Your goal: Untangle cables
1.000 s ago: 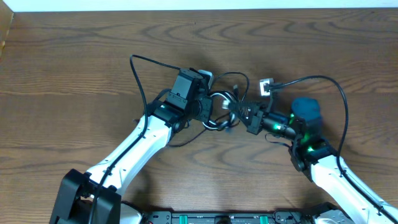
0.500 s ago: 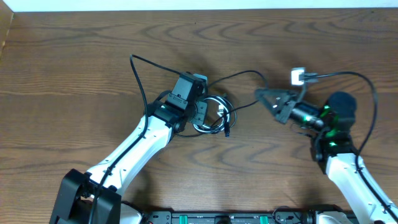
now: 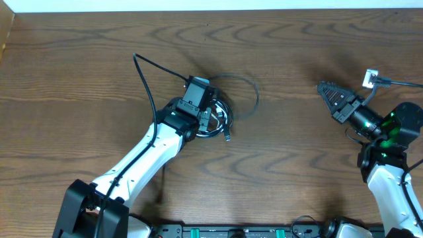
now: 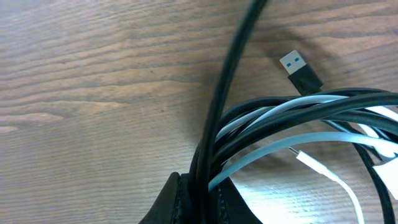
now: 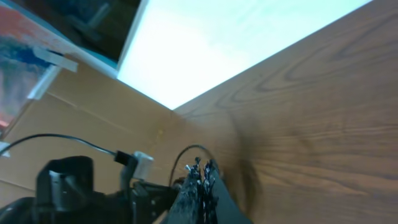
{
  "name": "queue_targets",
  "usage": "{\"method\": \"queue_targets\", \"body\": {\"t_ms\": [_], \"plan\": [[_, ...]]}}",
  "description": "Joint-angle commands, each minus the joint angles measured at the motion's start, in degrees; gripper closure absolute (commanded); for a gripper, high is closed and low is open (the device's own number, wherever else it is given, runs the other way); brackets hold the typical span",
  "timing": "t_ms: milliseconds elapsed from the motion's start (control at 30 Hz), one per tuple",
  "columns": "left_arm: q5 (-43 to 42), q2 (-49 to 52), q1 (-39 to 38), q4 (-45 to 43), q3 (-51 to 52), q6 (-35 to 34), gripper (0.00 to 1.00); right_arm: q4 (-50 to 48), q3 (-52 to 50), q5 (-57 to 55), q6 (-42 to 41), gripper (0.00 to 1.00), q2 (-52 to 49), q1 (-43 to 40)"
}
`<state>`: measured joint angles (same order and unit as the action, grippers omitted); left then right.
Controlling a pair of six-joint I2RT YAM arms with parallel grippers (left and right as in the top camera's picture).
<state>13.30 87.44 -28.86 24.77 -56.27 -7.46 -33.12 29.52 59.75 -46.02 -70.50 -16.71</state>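
Above the wood-grain table (image 3: 79, 66) hang tangled cables (image 4: 298, 112)

Cable bundle at the left claw; right claw well apart.

Left claw (image 3: 210, 120) sits over the table (image 3: 79, 66), left of centre. The coiled cables (image 3: 223, 114) are bunched right at its tips, with strands passing between the fingers (image 4: 177, 200). One loose loop arcs out on the far side and to the right of this claw. A plug (image 4: 300, 70) hangs above the wood ahead and right of the tips, just beside the coil. Right claw (image 3: 324, 87) hangs far to the right of the bundle, clear of every strand.
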Motion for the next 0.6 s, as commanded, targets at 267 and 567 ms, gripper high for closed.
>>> {"method": "queue_targets", "body": {"t_ms": [267,567], "plan": [[-7.6,-0.6,0.2,-3.0,0.7,-4.3,0.92,19.0,0.8,-1.5,6.4,0.70,0.1,5.6],[-8.1,-0.6,0.2,-3.4,0.7,-5.7,0.92,31.3,0.7,-11.3,6.4,0.50,0.1,22.0]]}}
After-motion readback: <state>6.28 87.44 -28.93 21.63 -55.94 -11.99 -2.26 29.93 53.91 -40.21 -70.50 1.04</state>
